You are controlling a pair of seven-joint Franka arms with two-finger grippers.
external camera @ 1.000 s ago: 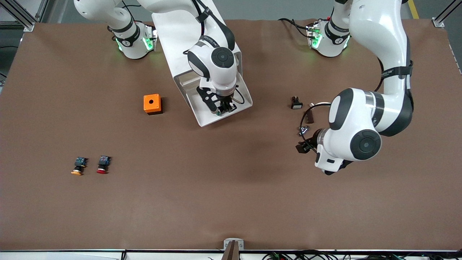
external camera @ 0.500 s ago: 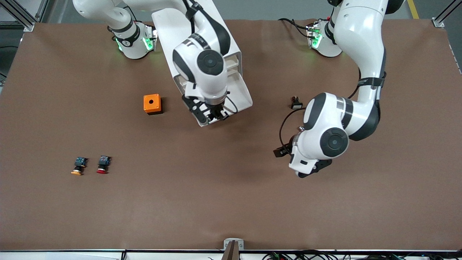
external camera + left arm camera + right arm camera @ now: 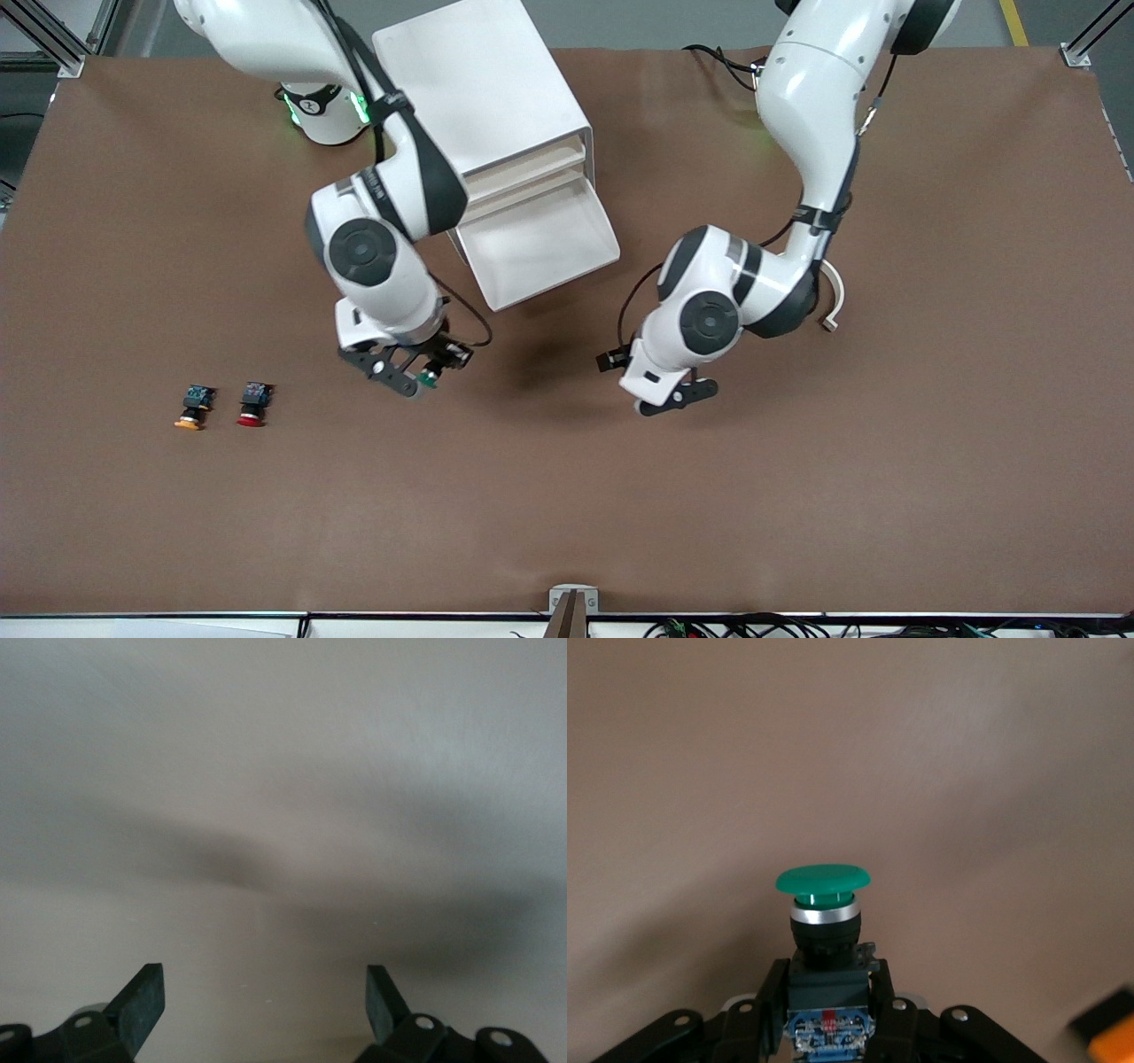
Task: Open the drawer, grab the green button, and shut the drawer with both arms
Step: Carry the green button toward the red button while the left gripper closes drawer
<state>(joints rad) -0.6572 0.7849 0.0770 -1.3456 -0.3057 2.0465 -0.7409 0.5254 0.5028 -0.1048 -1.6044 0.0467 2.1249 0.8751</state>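
with our right gripper [image 3: 423,374] pinching the button [image 3: 823,904], the open drawer [image 3: 539,239] lies nearer to it than to our spread, empty left gripper [image 3: 673,397]

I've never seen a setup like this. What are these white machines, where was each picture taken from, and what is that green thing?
These are two robot arms at a brown table. The wide picture looks down from across the table; each of the other two comes from a camera on one arm's wrist.

The right gripper, over bare table, has its jaws shut on a green push button. The left gripper, also over bare table, has open jaws and holds nothing.

The white cabinet has one drawer pulled out. An orange-capped button and a red-capped button lie beside each other, toward the right arm's end.
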